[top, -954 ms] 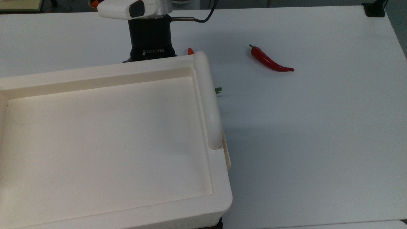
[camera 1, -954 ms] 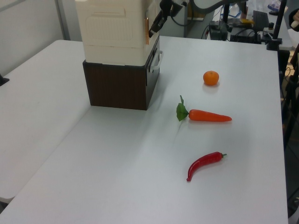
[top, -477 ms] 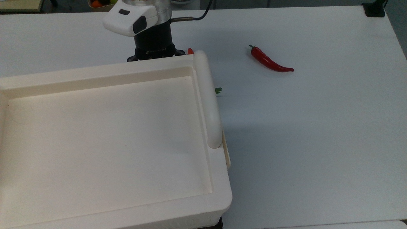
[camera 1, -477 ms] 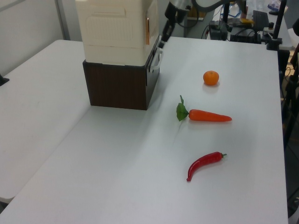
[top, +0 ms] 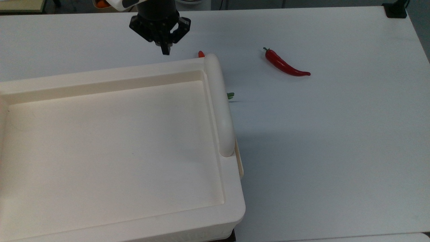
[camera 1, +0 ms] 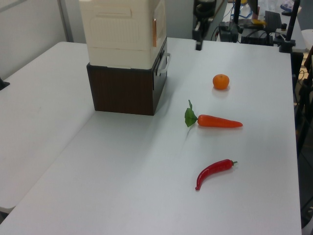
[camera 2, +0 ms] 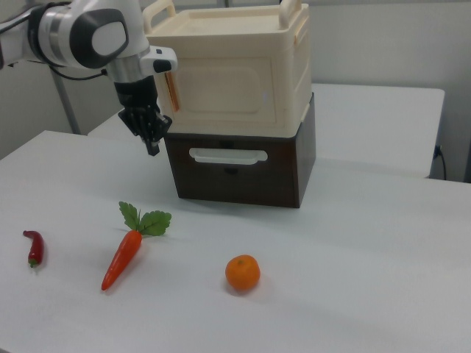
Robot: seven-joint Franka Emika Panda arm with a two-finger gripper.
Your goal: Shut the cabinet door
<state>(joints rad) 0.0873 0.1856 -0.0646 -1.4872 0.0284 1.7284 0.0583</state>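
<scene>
Backs the clenched claw [camera 2: 152, 144] off the cabinet door [camera 2: 229, 83] (flat against the cabinet [camera 2: 254, 33] now), so closing looks done.

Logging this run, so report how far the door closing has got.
Done, it seems: the door lies flush with the front of the cabinet in the right view, with no gap showing. In hand: nothing. The gripper hangs shut and empty, apart from the cabinet, beside its corner. Left: probably only moving the arm away.
</scene>
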